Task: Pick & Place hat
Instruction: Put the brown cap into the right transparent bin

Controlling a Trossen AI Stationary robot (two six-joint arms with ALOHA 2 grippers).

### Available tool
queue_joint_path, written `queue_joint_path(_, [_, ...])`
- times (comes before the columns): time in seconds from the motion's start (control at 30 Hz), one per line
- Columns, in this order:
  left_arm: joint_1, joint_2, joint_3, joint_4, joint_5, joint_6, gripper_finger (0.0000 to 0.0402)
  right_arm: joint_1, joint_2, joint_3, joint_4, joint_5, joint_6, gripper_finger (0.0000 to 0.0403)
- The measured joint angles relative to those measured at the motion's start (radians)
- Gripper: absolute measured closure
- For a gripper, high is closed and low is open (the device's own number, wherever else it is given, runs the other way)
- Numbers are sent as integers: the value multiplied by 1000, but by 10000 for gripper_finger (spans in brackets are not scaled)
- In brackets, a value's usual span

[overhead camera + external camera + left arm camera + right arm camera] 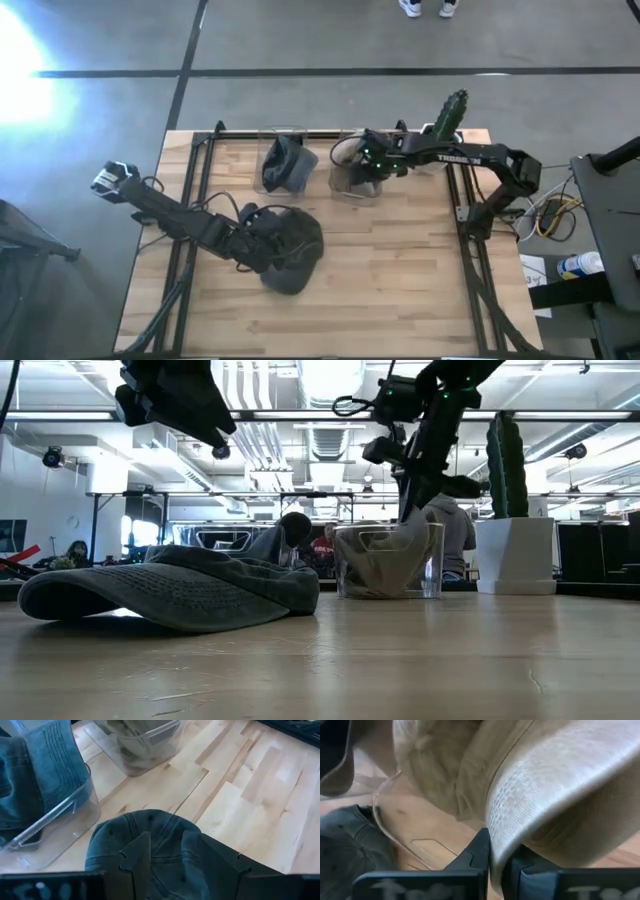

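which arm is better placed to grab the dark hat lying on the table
Left. Its tool hangs right over the dark hat, fingers open above the crown. The right tool is at the clear bin, already pinching a beige hat.

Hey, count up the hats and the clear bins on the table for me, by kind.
Hats: 3 — dark cap on the table, blue hat in the left bin, beige hat in the right pincer.
Clear bins: 2.
Total: 5.

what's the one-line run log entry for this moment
left gripper: open over dark hat on table | right gripper: shut on beige hat at clear bin
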Motion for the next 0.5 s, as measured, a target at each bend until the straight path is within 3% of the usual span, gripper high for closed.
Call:
queue_joint_path(0.17, [0, -1, -51, -4, 11, 4, 245, 15, 1, -10, 8, -13, -72, 359])
queue_joint_path(0.4, [-12, -1, -142, -2, 322, -92, 245, 33, -131, -11, 19, 93, -122, 306])
queue_joint_path(0.5, [-38, -1, -164, 4, 367, -132, 245, 37, -194, -11, 21, 124, -127, 276])
